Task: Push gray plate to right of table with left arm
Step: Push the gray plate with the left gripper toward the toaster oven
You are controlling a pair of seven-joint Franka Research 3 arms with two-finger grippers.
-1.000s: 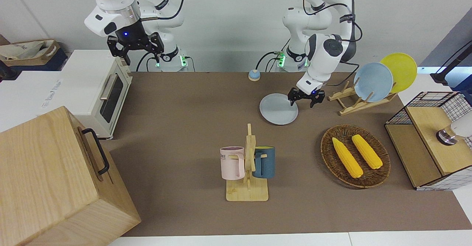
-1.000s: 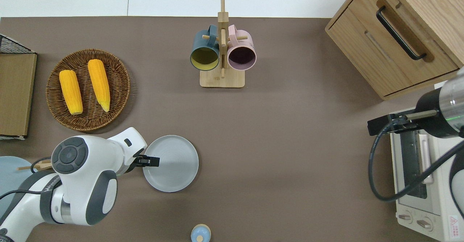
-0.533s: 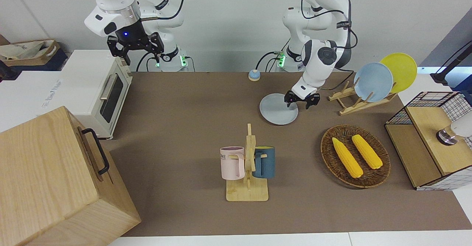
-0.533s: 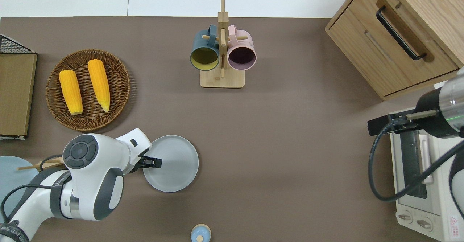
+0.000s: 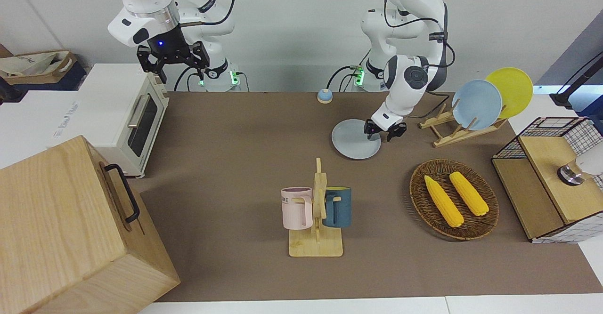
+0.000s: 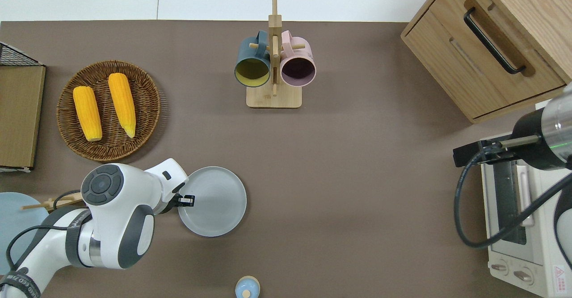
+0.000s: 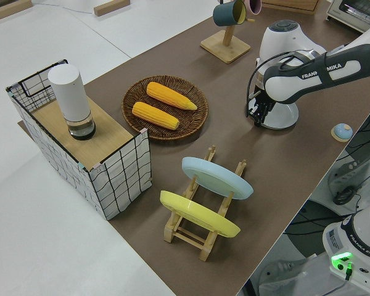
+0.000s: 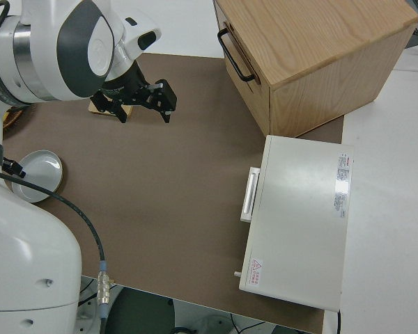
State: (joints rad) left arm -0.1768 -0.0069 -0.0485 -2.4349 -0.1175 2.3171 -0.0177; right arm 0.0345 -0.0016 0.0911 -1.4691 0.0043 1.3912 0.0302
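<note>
- Brown table [image 5: 226, 130], white wall at the robots' backs.
- Right arm parked, right gripper [image 5: 173, 59] spread wide, holding nothing.
- Left arm [image 6: 116, 213] is low; left gripper [image 6: 182, 199] is at the plate's rim, fingers [image 5: 369, 131] apart, one either side of the rim.
- Gray plate [image 6: 214, 204] lies flat, stretching from those fingers toward the right arm's end.

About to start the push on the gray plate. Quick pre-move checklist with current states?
1. left gripper at the rim of the gray plate on the left arm's side: ok.
2. Fingers actually touching the rim: cannot tell.
3. Plate flat on the table: ok.
4. Path toward the right arm's end free of objects until the toaster oven: ok.
5. Mug rack and blue bell off the push line: ok.
6. Right arm parked: ok.
</note>
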